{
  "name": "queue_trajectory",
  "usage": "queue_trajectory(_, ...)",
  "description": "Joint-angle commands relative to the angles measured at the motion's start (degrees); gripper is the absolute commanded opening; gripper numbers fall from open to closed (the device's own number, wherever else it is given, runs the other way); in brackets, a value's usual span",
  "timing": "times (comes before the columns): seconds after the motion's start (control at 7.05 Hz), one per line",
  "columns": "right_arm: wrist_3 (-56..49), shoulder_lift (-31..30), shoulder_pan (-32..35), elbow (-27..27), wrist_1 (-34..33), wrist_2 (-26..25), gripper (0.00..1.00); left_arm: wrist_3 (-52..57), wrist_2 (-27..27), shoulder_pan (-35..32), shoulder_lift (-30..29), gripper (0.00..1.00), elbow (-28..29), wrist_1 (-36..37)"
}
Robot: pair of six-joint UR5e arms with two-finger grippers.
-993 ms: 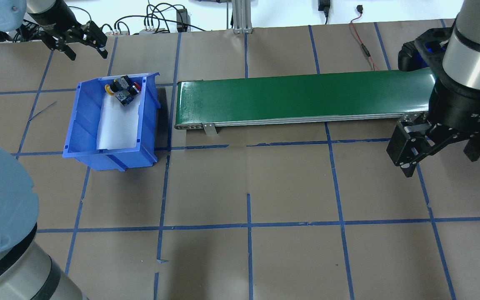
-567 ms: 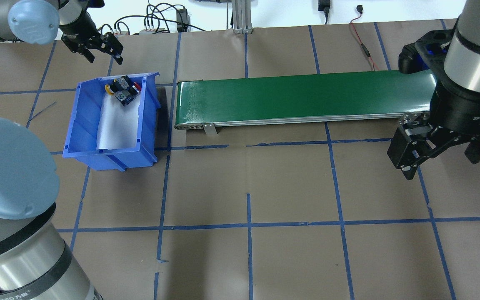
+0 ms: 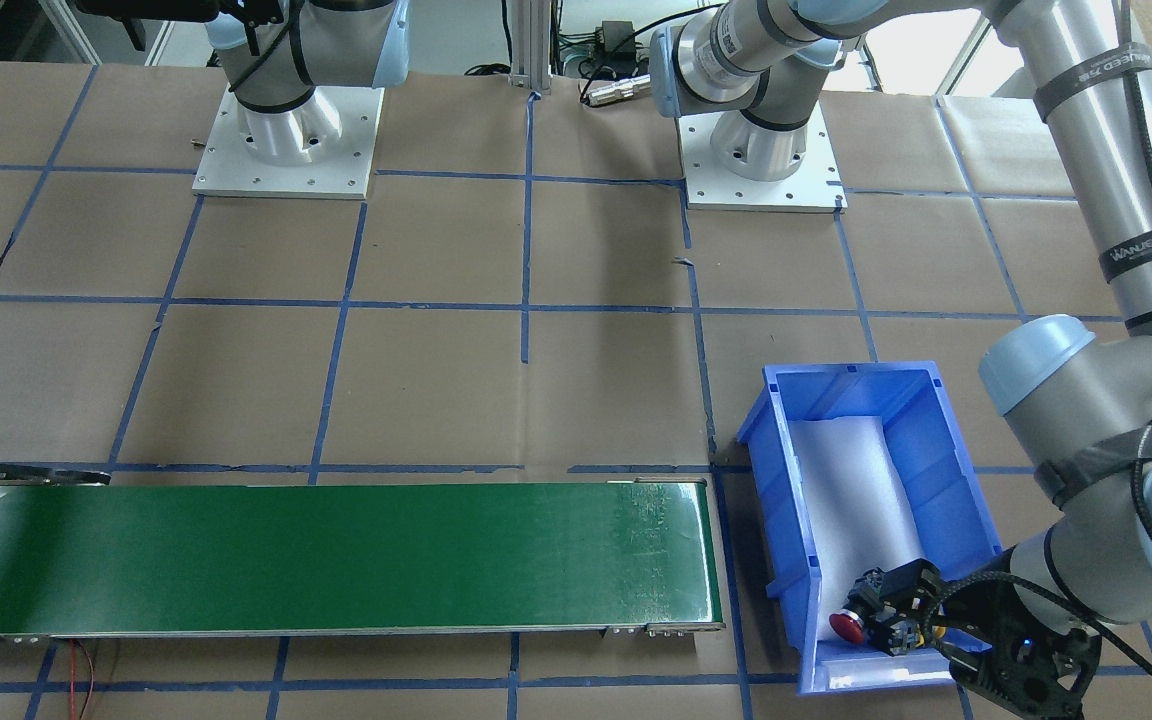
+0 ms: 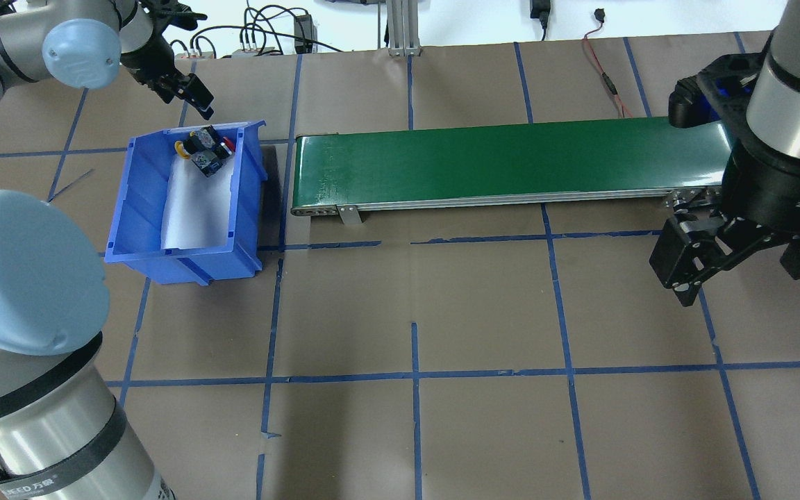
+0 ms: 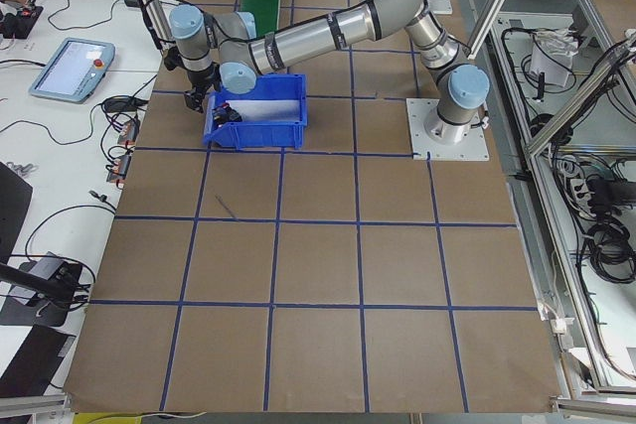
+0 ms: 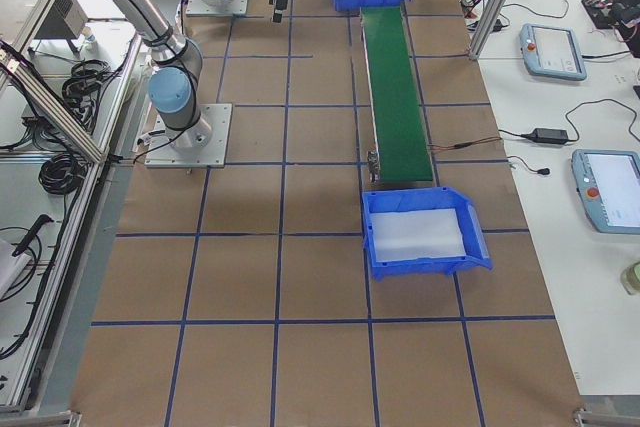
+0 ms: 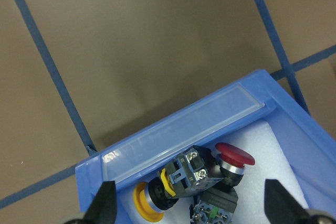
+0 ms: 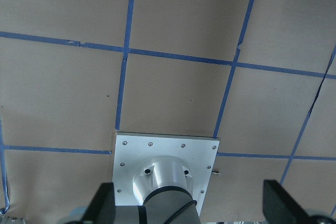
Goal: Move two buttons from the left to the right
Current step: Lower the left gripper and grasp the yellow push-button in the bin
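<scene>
The red mushroom-capped button (image 4: 228, 144) and the yellow-capped button (image 4: 180, 148) lie together with their black bodies at the far end of the blue bin (image 4: 137, 208). The left wrist view shows the red cap (image 7: 234, 155) and the yellow cap (image 7: 143, 203) just inside the bin's rim (image 7: 178, 124). My left gripper (image 4: 183, 90) is open and empty, above and just beyond that far rim. My right gripper (image 4: 740, 267) is open and empty, near the right end of the green conveyor belt (image 4: 497, 160).
The conveyor runs from next to the bin toward the right. A second blue bin (image 6: 425, 232) with a white liner stands at the conveyor's right end. Cables (image 4: 261, 35) lie along the table's far edge. Blue tape lines grid the brown table.
My left gripper has moved right and nearer to the bin's far end, and the left arm's elbow has swung in. The right gripper has barely shifted. The buttons have not moved.
</scene>
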Motion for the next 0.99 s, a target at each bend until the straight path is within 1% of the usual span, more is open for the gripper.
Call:
queue_trajectory(0.0,0.0,-1.2,0.1,0.1,1.5,0.0,1.00,8.7,0.0,0.0,-0.1,1.00,-6.9,10.4)
queue_trajectory(0.14,0.0,-1.3,0.1,0.1,1.7,0.1,1.00,11.3,0.0,0.0,0.3,1.00,-11.2,16.3)
queue_trajectory(0.28,0.0,-2.1,0.1,0.0,3.0,0.0,1.00,11.7,0.0,0.0,0.8,1.00,-12.7,17.9)
queue_trajectory(0.57,0.0,-5.0,0.1,0.1,6.5,0.0,1.00,12.3,0.0,0.2,1.7,1.00,-11.6,17.0)
queue_trajectory(0.85,0.0,-5.8,0.1,0.2,7.8,0.1,1.00,12.3,0.0,0.2,1.6,1.00,-11.7,16.9)
